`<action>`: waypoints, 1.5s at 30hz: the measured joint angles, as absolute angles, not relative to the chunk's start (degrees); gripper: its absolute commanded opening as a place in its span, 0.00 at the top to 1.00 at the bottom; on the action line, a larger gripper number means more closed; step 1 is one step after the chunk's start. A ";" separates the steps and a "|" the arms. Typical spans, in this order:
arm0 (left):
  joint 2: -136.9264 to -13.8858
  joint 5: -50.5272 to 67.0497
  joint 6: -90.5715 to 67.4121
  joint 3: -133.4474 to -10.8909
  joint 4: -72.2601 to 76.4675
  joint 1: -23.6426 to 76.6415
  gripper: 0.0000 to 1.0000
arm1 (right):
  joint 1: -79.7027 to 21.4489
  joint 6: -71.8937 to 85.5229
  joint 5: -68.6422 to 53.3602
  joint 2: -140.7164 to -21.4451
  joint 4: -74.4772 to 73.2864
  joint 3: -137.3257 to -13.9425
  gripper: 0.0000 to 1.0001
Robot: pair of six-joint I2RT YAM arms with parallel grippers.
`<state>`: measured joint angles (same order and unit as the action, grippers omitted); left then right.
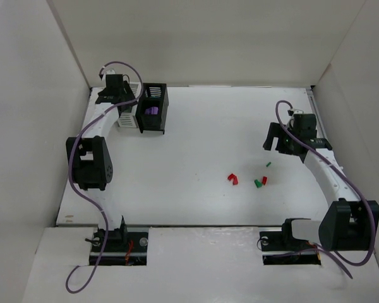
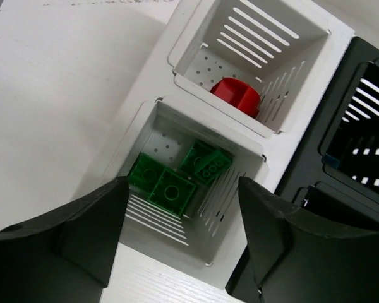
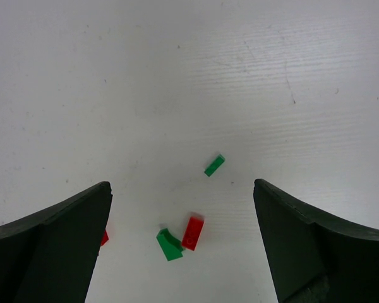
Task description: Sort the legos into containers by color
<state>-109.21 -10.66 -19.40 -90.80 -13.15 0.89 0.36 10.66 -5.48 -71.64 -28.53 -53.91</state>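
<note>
The joined containers stand at the back left: a white one and a black one with a purple lego inside. My left gripper hangs open and empty above the white container. In the left wrist view it looks down on green legos in one white compartment and a red lego in another. My right gripper is open and empty above loose legos: a small green one, a red one touching a green one, and a red one half hidden by my finger.
In the top view the loose legos lie right of centre: red, green, red, small green. White walls enclose the table on three sides. The black container also shows in the left wrist view.
</note>
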 measured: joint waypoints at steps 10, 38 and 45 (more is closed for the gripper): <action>-91.13 -5.10 -19.14 -77.67 -10.50 2.81 0.00 | -6.55 16.40 -5.41 -71.50 -32.58 -44.47 0.16; -76.73 -1.69 -21.23 -63.66 -5.63 15.70 0.00 | -20.51 32.01 3.33 -60.10 -37.01 -35.99 0.16; -76.73 -1.54 -21.54 -62.81 -5.32 15.70 0.00 | -20.27 33.08 4.34 -64.10 -38.30 -35.75 0.21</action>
